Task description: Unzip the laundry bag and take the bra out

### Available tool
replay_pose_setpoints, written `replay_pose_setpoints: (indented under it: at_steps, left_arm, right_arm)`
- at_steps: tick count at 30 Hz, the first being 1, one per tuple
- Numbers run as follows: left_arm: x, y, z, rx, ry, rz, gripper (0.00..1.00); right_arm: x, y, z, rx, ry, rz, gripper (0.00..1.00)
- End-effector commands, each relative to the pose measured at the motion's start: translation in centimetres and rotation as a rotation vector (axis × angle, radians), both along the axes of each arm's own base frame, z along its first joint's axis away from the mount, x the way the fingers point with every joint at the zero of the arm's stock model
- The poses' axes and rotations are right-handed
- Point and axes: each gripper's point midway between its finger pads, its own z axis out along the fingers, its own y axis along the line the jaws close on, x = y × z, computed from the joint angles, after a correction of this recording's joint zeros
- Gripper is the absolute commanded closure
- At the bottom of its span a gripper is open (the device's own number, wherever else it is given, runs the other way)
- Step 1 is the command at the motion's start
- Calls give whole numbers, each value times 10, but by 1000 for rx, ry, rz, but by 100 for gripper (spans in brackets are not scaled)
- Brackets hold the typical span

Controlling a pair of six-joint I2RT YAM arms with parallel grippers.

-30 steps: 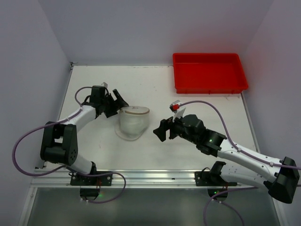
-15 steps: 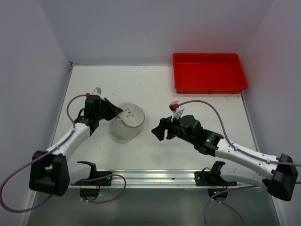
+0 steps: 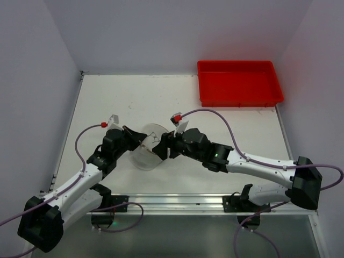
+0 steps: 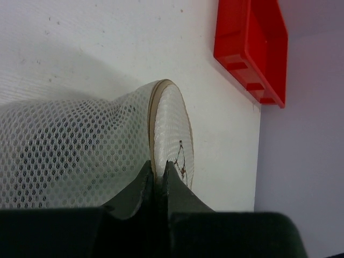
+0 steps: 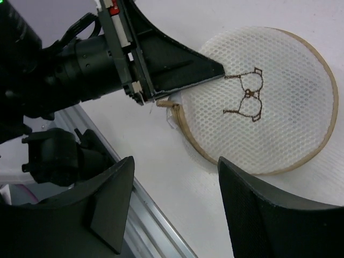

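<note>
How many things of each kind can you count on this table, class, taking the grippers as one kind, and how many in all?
laundry bag: 1
red tray: 1
grippers: 2, the left gripper and the right gripper
Total: 4

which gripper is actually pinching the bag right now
The left gripper: its jaws are shut on the rim of the laundry bag. The right gripper is open, facing the bag's printed face without gripping it.
</note>
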Motion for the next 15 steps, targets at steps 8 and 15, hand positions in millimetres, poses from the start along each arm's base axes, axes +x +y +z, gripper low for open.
replay_pose_setpoints:
  at_steps: [8, 15]
  left_arm:
    - [0, 13, 22, -217, -133, 164, 100]
    - [-2, 14, 26, -326, -163, 192, 100]
  right_arm:
    - [25, -8, -41, -17, 189, -226, 24]
    - [39, -25, -56, 77, 348, -335, 14]
